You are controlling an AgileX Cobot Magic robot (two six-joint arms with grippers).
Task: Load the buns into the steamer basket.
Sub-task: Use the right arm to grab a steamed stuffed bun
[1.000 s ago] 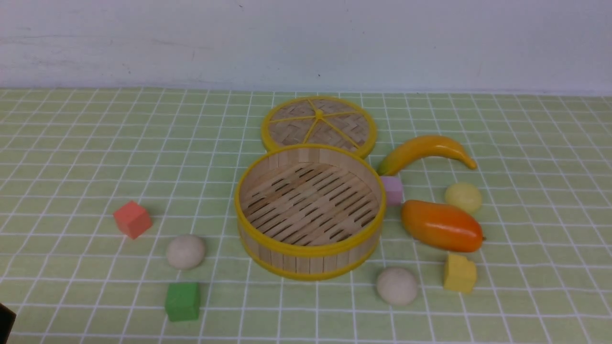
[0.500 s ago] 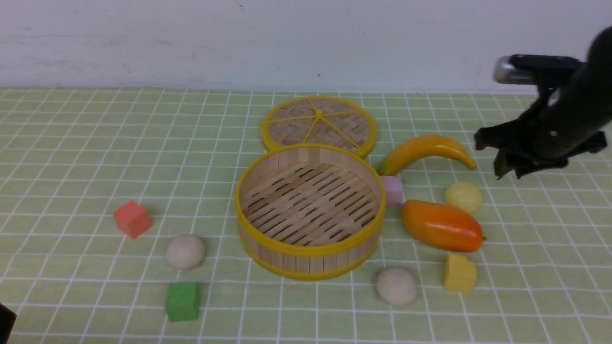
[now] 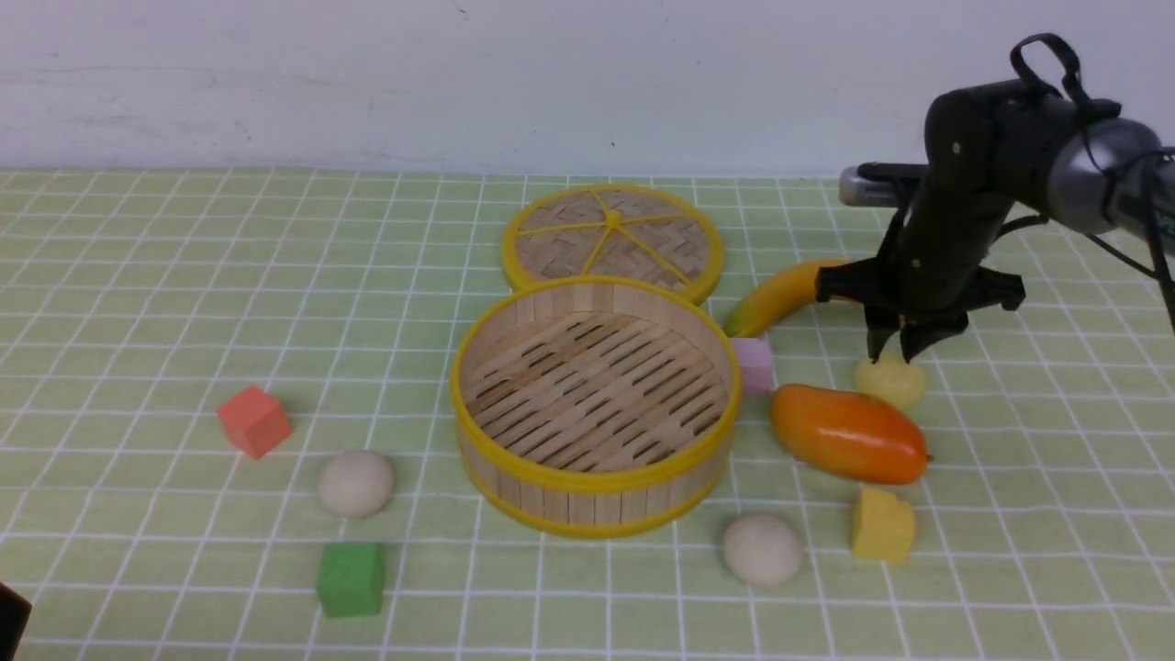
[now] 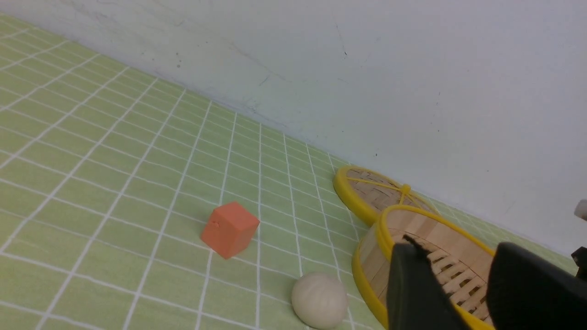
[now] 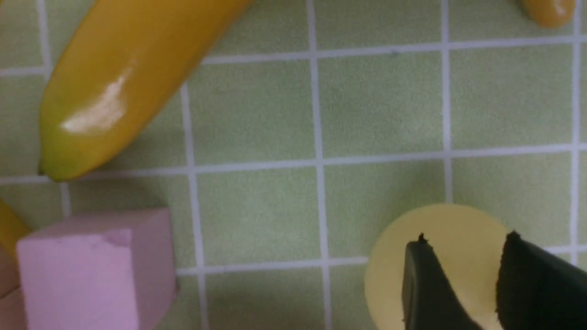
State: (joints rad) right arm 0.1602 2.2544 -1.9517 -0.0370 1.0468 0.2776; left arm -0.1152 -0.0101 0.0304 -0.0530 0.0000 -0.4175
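Observation:
The steamer basket (image 3: 587, 479) stands empty at the table's middle. One beige bun (image 3: 356, 483) lies to its left, another beige bun (image 3: 761, 549) at its front right. A pale yellow bun (image 3: 890, 381) sits to its right, beyond the mango. My right gripper (image 3: 892, 353) points down just above that yellow bun (image 5: 454, 229); its jaws (image 5: 467, 238) stand open, narrower than the bun, with nothing between them. My left gripper (image 4: 458, 250) is open and empty, held well above the table at the near left, looking at the basket (image 4: 371, 266) and the left bun (image 4: 319, 300).
The woven lid (image 3: 612, 237) lies flat behind the basket. A banana (image 3: 789, 292), a pink cube (image 3: 754, 364) and an orange mango (image 3: 846, 433) crowd the yellow bun. A yellow cube (image 3: 882, 525) sits front right; a red cube (image 3: 254, 420) and a green cube (image 3: 350, 578) sit left.
My right arm has come in from the right, swung left and dropped until its fingertips hang over the pale yellow bun. Nothing on the table has shifted.

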